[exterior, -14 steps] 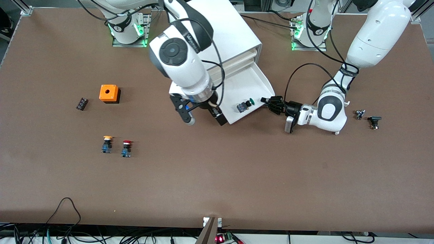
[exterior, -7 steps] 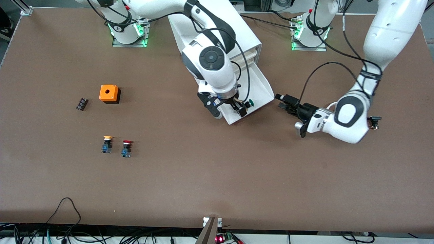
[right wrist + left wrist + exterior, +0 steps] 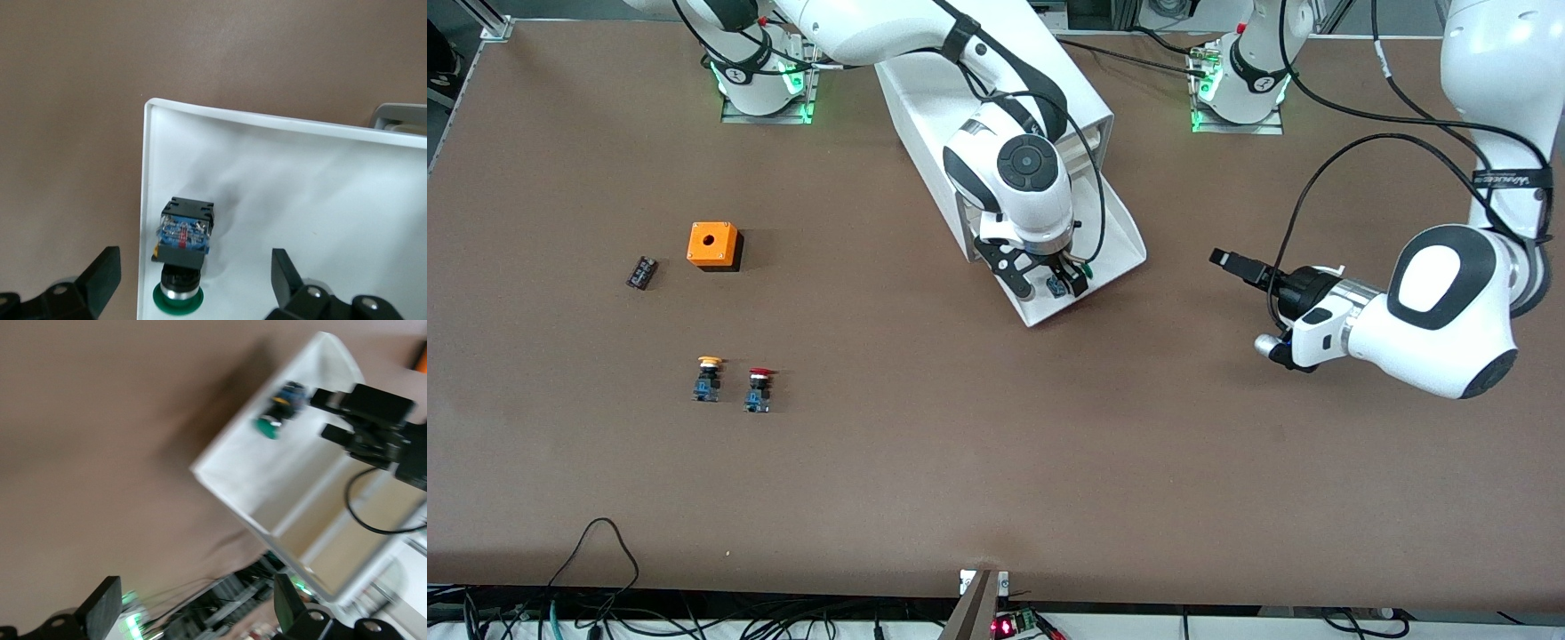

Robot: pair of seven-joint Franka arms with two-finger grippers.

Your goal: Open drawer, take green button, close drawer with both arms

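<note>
Right gripper (image 3: pixel 1049 283) open over button (image 3: pixel 184 248) lying in pulled-out drawer (image 3: pixel 1116 233); left gripper (image 3: pixel 1234 263) open, hovering over table toward the left arm's end

Drawer (image 3: pixel 1119 233) is pulled out of the white cabinet (image 3: pixel 1005 71), a lower one in the stack; shallow white tray with a thin raised rim, sticking out toward the front camera and the left arm's end of the table. Button (image 3: pixel 183 257) lies on its side on the tray floor, in the drawer's outer corner nearest the front camera, just beside the rim. Green mushroom cap, black-and-white middle, blue base with a clear window showing red inside. Cap points along the rim away from the corner; base sits nearer the corner. Same button shows in the left wrist view (image 3: pixel 281 410), green cap toward the tray's middle.
</note>
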